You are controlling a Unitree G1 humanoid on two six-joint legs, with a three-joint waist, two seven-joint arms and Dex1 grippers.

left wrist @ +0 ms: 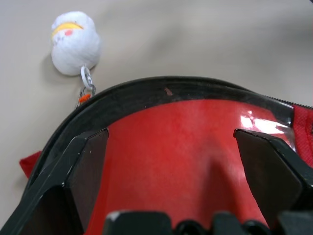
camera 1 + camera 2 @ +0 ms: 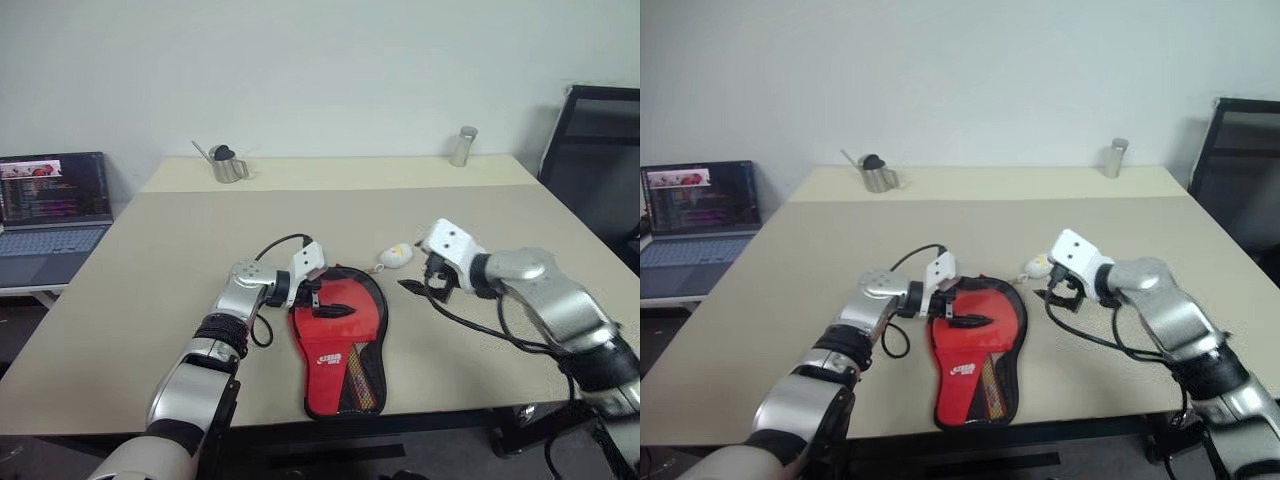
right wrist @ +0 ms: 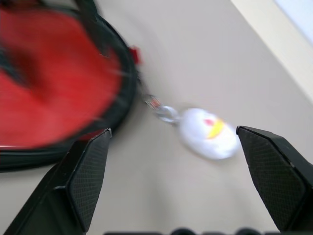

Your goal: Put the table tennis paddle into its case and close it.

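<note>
Paddle (image 2: 345, 305) lying inside unzipped case (image 2: 340, 375), at 6 o'clock on surface (image 2: 180, 260); zipping pending; left pincer (image 2: 318, 297) and right pincer (image 2: 422, 282) both spread, empty.

Two silver robot arms are reaching forward. The left gripper (image 2: 322, 297) is pointing toward three o'clock, its black fingers (image 1: 85, 169) spreading wide — nothing between them. The right gripper (image 2: 423, 284) is pointing toward nine o'clock and slightly downward — fingers (image 3: 88, 171) likewise standing wide apart, holding nothing.

A metal watering can (image 2: 228, 165) and metal cup (image 2: 463, 146) stand at the table's (image 2: 150, 270) far edge, a laptop (image 2: 52, 213) alongside.
</note>
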